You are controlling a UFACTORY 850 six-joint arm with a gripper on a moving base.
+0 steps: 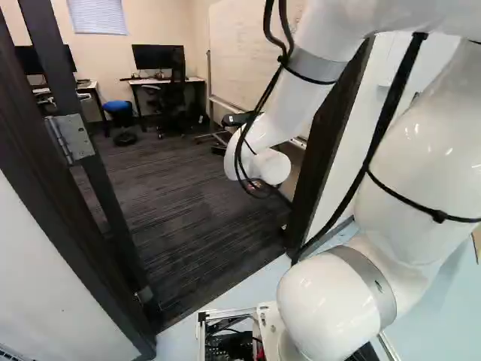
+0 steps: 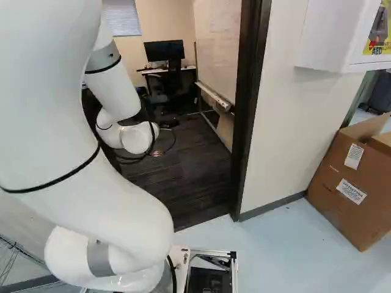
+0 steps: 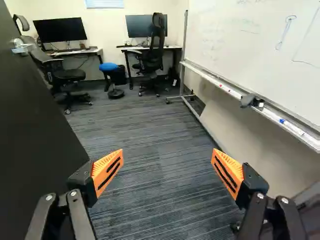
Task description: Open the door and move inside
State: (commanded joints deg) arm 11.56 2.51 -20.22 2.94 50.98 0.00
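Observation:
My gripper [image 1: 258, 185] barely shows past the white wrist in the left base view, inside the doorway. In the wrist view the gripper [image 3: 167, 152] stands open, its orange fingers wide apart with only carpet beyond them. The dark door [image 3: 35, 130] stands open into the room, beside one finger, its lever handle [image 3: 21, 48] farther ahead. In the left base view the door's narrow edge [image 1: 107, 192] shows, with a metal hinge [image 1: 70, 138]. The dark door frame [image 2: 247, 110] bounds the opening at the other side.
Striped carpet [image 3: 155, 125] runs ahead to desks with monitors [image 3: 60, 37], office chairs [image 3: 152, 55] and a blue stool [image 3: 108, 66]. A wheeled whiteboard [image 3: 250, 40] lines the side opposite the door. Outside, a cardboard box [image 2: 351, 183] stands beyond the wall, below a white cabinet [image 2: 333, 36].

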